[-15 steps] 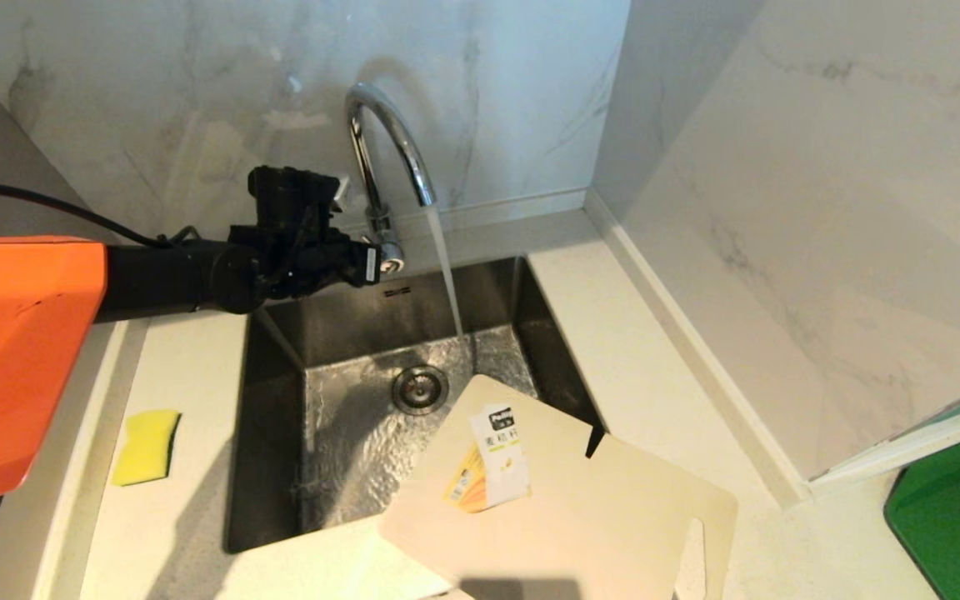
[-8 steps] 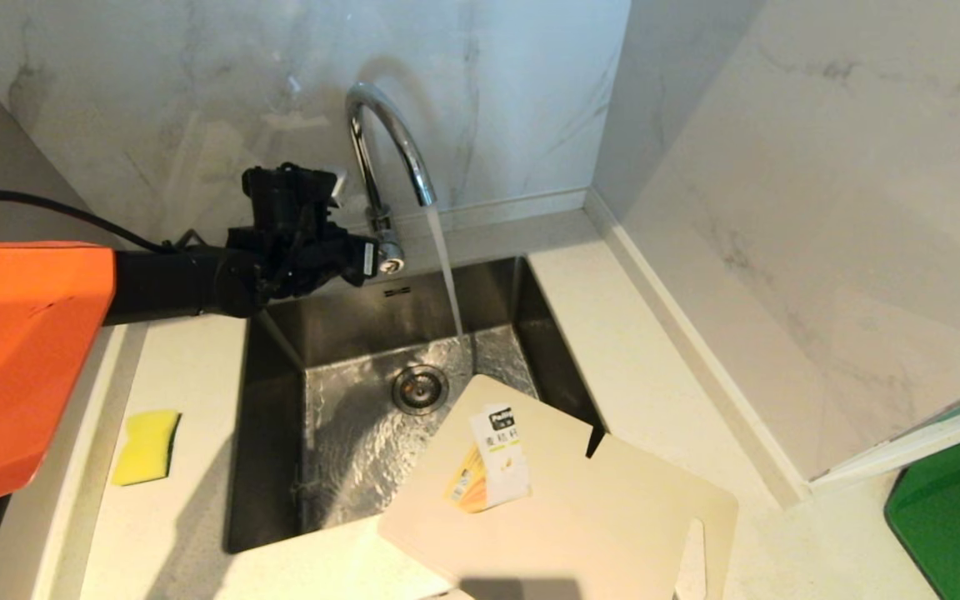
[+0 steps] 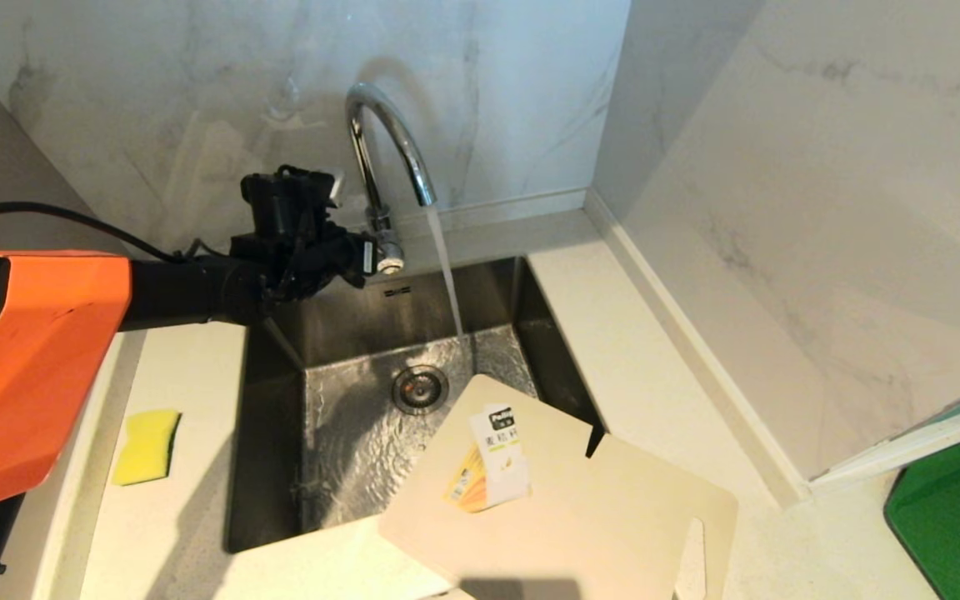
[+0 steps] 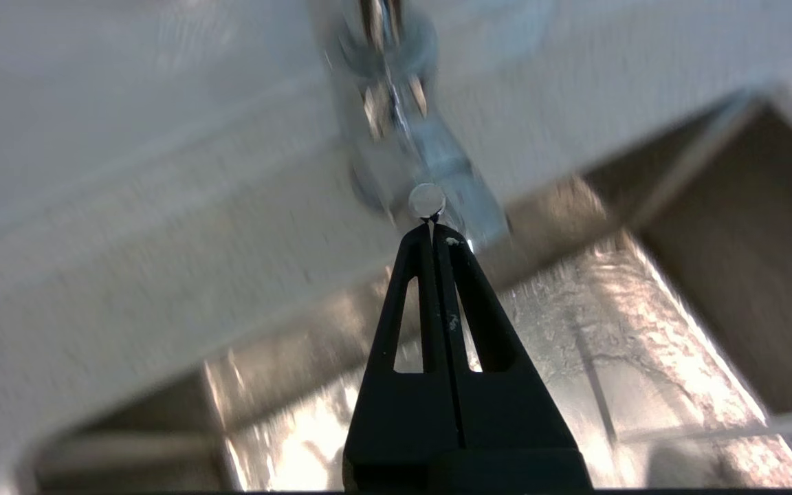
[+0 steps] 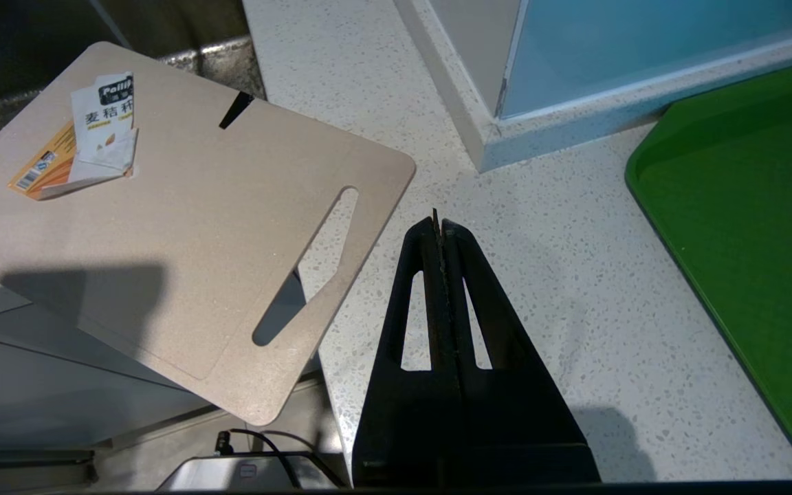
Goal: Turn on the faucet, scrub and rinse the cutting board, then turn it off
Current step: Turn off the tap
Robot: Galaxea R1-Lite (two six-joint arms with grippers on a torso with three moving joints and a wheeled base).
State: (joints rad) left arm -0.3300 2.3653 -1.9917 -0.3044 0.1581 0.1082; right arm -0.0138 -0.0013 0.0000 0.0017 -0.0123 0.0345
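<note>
1. The faucet (image 3: 384,150) stands at the back edge of the sink (image 3: 280,433), against the marble wall. Water runs from its arched spout down to the sink floor near the drain (image 3: 420,388), so I judge that the first step, turning it on, is done.
2. The left gripper (image 4: 433,223) is at the lever handle (image 3: 388,254) low on the faucet stem. Its two fingers are pressed together with nothing between them. I think the closed tips serve here as a pusher against the lever and not as a clamp.
3. The cutting board (image 3: 563,500) lies at the near right corner of the sink, partly on the counter (image 3: 655,350) and partly over the basin. Its paper label (image 3: 492,467) faces up. The water stream does not reach it, so scrubbing and rinsing are not yet begun.
4. The sponge (image 3: 147,446) rests on the counter left of the sink, well apart from the board.
5. The right gripper (image 5: 438,223) hovers above the counter just beside the slot handle of the board, fingers shut and empty. It seems to be parked.
6. Hard to see: the left wrist view is blurred, so I cannot tell if the tips really touch the lever. In the head view the near edge of the board is cut off, and the right arm does not appear at all. A green tray (image 5: 746,240) is shown only in part.
</note>
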